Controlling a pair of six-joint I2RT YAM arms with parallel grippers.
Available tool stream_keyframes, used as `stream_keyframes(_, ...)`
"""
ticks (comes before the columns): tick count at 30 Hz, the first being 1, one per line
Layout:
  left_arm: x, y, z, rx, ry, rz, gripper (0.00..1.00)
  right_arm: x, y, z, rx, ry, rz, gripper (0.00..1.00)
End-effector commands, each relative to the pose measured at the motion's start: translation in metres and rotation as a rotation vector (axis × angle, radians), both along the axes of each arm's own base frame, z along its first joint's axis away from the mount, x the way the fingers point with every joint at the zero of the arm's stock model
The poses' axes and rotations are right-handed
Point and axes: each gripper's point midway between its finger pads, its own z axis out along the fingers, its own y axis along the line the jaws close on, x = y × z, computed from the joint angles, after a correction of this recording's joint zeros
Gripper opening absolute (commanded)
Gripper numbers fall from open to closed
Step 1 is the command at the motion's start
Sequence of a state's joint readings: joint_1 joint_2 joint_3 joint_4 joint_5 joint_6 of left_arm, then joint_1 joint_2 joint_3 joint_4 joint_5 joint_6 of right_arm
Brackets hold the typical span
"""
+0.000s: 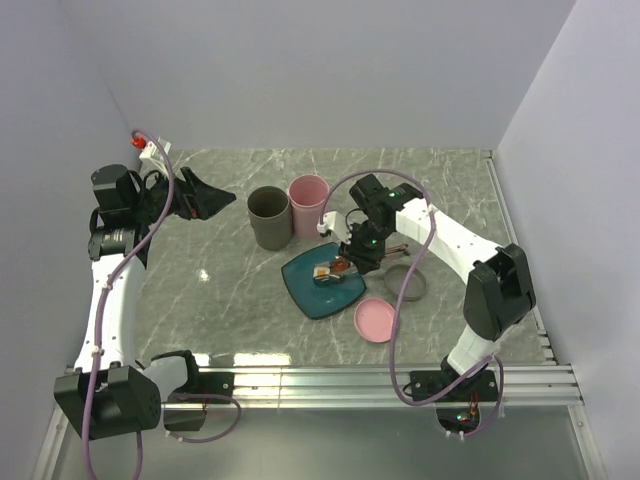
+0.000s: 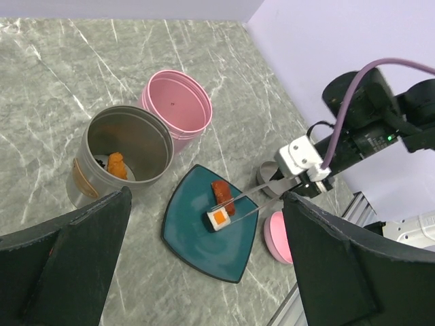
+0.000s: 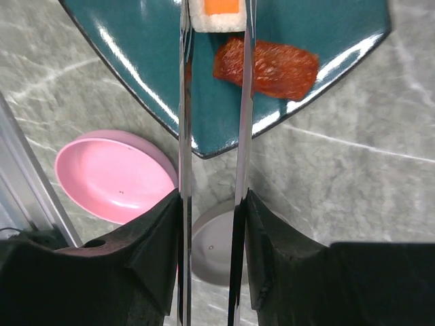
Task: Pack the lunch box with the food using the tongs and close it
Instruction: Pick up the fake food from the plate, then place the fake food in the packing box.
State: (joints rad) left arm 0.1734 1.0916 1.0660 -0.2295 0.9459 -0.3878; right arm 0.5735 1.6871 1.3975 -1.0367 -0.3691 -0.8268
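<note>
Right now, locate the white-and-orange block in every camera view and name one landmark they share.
Top external: white-and-orange block near the centre, slightly low, on the teal plate.
Left wrist: block lower centre, mid-plate, just below the sausage.
Right wrist: block at the top edge, cut off by the frame, between the arms of the tongs.
Shared landmark: the teal plate, visible in all three.

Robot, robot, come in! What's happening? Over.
Left gripper open, away from plate. Right gripper shut on tongs. Tongs straddling white-and-orange block on plate. Nothing blocking.
</note>
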Motion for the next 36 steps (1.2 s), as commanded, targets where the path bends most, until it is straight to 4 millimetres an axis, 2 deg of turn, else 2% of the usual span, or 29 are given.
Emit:
stream_keyframes(1, -0.001, -0.001, 0.012, -0.001, -0.048, -0.017, 0.99, 0.007, 0.016, 0.05, 0.108, -0.08, -0.001, 0.29)
stream_keyframes(7, -0.001, -0.002, 0.014, 0.0, -0.056, -0.022, 0.99, 0.024, 0.034, 0.12, 0.255, -0.172, -0.047, 0.27)
stream_keyframes(8, -0.001, -0.002, 0.013, -0.002, -0.05, -0.025, 0.99, 0.033, 0.036, 0.14, 0.293, -0.215, -0.06, 0.27)
stream_keyframes(10, 0.0, -0.002, 0.013, -0.003, -0.052, -0.023, 0.99, 0.045, 0.038, 0.156, 0.324, -0.248, -0.1, 0.27)
stream_keyframes(11, 0.0, -0.002, 0.014, -0.006, -0.05, -0.024, 0.99, 0.058, 0.038, 0.169, 0.339, -0.288, -0.122, 0.27)
stream_keyframes(13, 0.0, -0.002, 0.014, -0.008, -0.05, -0.027, 0.99, 0.069, 0.039, 0.179, 0.346, -0.307, -0.152, 0.26)
stream_keyframes(14, 0.0, -0.003, 0.014, -0.012, -0.048, -0.028, 0.99, 0.081, 0.041, 0.188, 0.358, -0.328, -0.167, 0.26)
stream_keyframes(16, 0.0, -0.003, 0.014, -0.013, -0.049, -0.027, 0.99, 0.096, 0.037, 0.193, 0.366, -0.337, -0.207, 0.26)
stream_keyframes(17, 0.0, -0.003, 0.013, -0.012, -0.047, -0.028, 0.99, 0.102, 0.037, 0.204, 0.377, -0.363, -0.215, 0.26)
stream_keyframes(20, -0.001, -0.002, 0.012, -0.006, -0.047, -0.023, 0.99, 0.125, 0.036, 0.192, 0.352, -0.356, -0.243, 0.26)
stream_keyframes(23, -0.001, -0.002, 0.009, -0.005, -0.042, -0.02, 0.99, 0.136, 0.037, 0.183, 0.341, -0.344, -0.256, 0.26)
stream_keyframes(30, -0.001, -0.001, 0.008, 0.001, -0.043, -0.015, 0.99, 0.145, 0.04, 0.161, 0.319, -0.316, -0.263, 0.3)
stream_keyframes(36, -0.001, -0.001, 0.008, -0.001, -0.037, -0.018, 0.99, 0.147, 0.038, 0.156, 0.311, -0.315, -0.266, 0.45)
